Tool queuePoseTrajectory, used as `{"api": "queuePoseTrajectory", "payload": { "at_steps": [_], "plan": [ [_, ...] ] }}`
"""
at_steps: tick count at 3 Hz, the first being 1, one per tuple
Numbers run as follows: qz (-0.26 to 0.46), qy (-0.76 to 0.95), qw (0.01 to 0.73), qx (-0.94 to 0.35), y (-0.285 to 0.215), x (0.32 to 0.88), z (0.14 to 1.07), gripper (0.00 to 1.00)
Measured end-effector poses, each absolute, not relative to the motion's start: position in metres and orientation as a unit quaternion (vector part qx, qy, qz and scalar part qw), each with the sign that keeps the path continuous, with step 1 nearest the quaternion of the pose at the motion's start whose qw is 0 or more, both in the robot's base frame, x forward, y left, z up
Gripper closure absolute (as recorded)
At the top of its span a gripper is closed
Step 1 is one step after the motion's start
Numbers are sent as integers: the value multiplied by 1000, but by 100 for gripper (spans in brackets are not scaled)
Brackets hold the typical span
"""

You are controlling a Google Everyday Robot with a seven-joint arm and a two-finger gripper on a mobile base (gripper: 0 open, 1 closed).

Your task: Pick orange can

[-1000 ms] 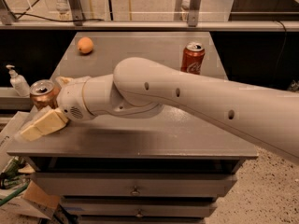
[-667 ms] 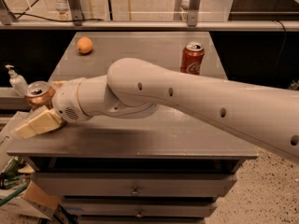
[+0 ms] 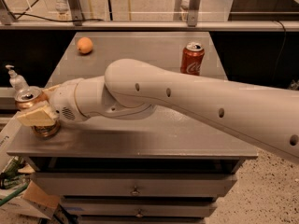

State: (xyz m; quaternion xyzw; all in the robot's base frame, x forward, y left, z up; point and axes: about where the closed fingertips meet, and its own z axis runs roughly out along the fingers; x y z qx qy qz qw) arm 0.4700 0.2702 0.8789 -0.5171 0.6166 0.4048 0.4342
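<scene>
a grey metal table point(image 3: 159, 141) fills the middle. on its top, a small round orange fruit point(image 3: 85, 45) lies at 11 o'clock and a red coca-cola can point(image 3: 192, 59) stands upright at 1 o'clock, the two well apart. off the 9 o'clock edge stands a pump bottle point(image 3: 17, 80), just behind the gripper point(image 3: 38, 105), which is closing around the orange can point(image 3: 28, 97) at that edge. below 6 o'clock are two drawers point(image 3: 135, 183) with small knobs. a cardboard box point(image 3: 39, 200) and a green cable point(image 3: 10, 192) lie on the floor at 7 o'clock.

Arm outstretched; end effector point(image 3: 33, 108) at view's far left, seemingly closing
</scene>
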Motion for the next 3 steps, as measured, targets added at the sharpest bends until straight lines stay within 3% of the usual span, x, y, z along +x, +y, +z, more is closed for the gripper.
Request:
{"api": "queuePoseTrajectory", "payload": {
  "at_steps": [1,2,3],
  "plan": [
    [410,619,443,-503,268,472,884,85],
    [412,614,473,-479,255,484,901,100],
    [405,609,505,-458,236,505,921,100]
  ]
}}
